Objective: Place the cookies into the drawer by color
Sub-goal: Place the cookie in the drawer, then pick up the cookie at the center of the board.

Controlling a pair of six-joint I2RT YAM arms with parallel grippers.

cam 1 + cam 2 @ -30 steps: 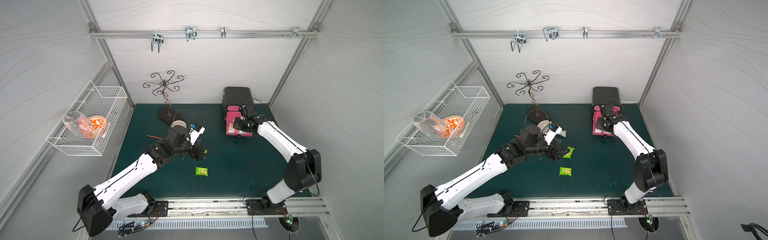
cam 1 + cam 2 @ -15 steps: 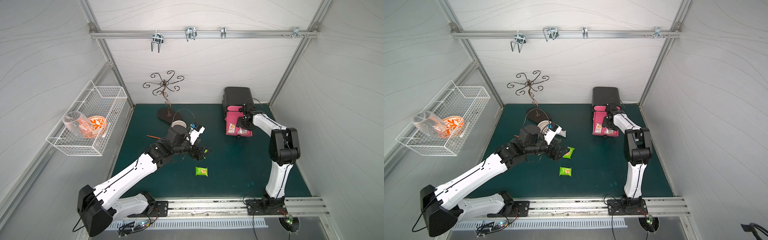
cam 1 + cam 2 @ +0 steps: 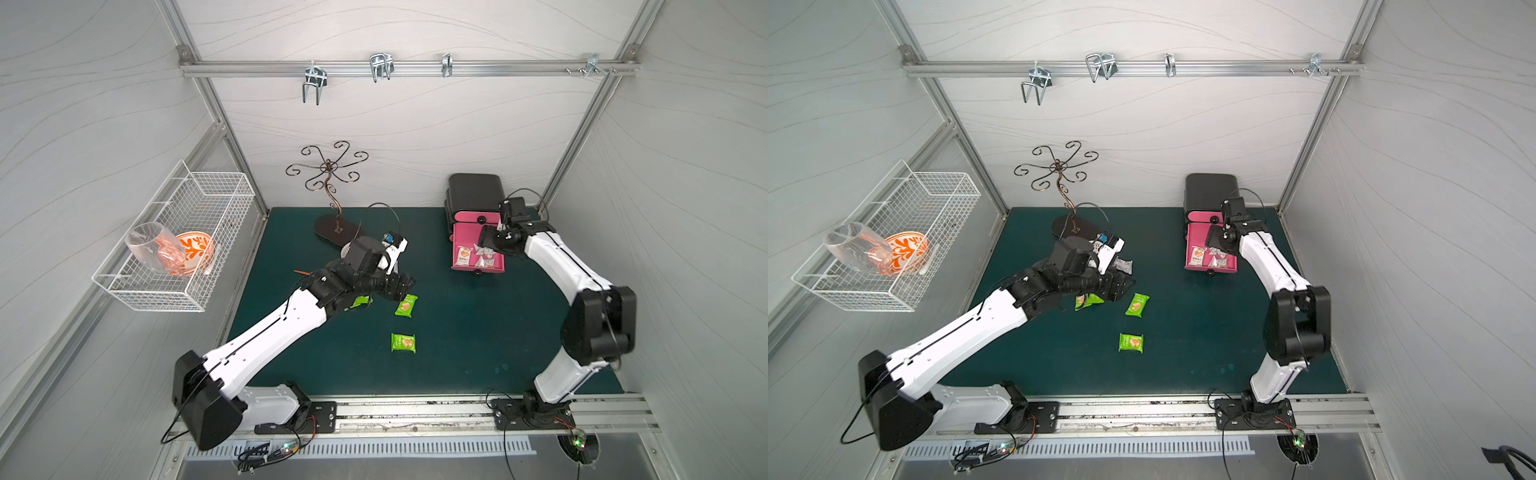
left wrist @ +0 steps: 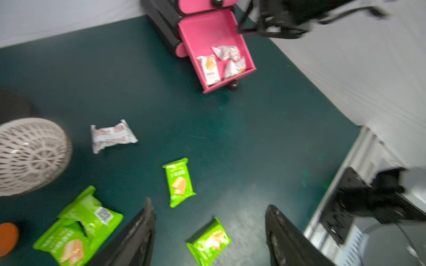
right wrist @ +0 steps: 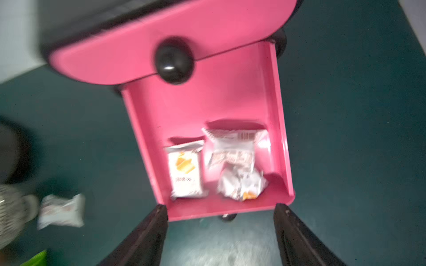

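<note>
Left gripper (image 4: 209, 203) open, empty, nearer arm. Green cookie (image 4: 179, 182) lies just ahead, toward drawer (image 4: 205, 32), long axis crosswise to jaw closing. Right gripper (image 5: 220, 206) open, empty, over drawer.

The left arm (image 3: 266, 336) and the right arm (image 3: 557, 266) are clad in white link shells, each marked by a thin black seam line, and are joined by rounded black joint housings. Black base plates (image 3: 320, 415), fastened with screws, are fitted at the 6 o'clock edge. Thin black cables (image 3: 380, 204) are looped at each wrist. The left gripper (image 4: 209, 205) and the right gripper (image 5: 220, 206) are fitted with flat black fingers (image 4: 140, 235).
</note>
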